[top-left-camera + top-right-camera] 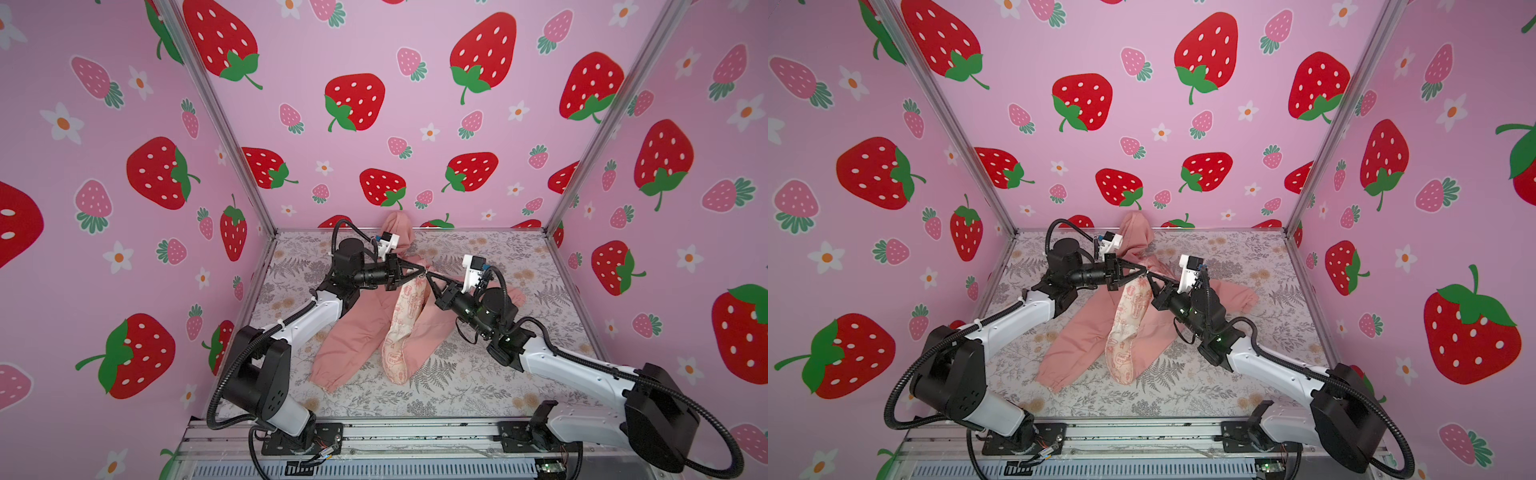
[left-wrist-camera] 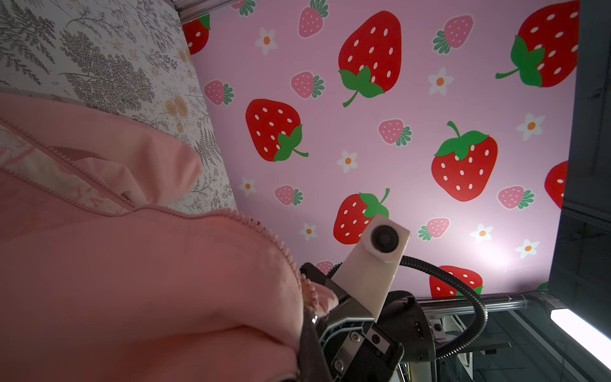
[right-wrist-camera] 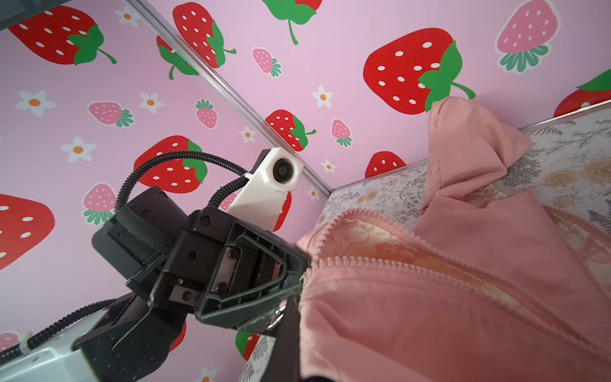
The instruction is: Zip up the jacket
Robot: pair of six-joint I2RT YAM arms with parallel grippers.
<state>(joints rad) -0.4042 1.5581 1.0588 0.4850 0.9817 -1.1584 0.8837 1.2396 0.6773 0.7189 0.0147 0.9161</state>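
Cloth looks limp, light; I've left pincer [image 1: 421, 272] and right pincer [image 1: 430, 278] clamped on the jacket [image 1: 357, 332] at its zipper [image 3: 373, 261].

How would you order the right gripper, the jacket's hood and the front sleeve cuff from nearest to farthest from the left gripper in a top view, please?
From the left gripper, gripping the jacket:
1. right gripper, almost tip to tip at the centre.
2. hood, just behind, against the back wall.
3. sleeve cuff, front left on the table.
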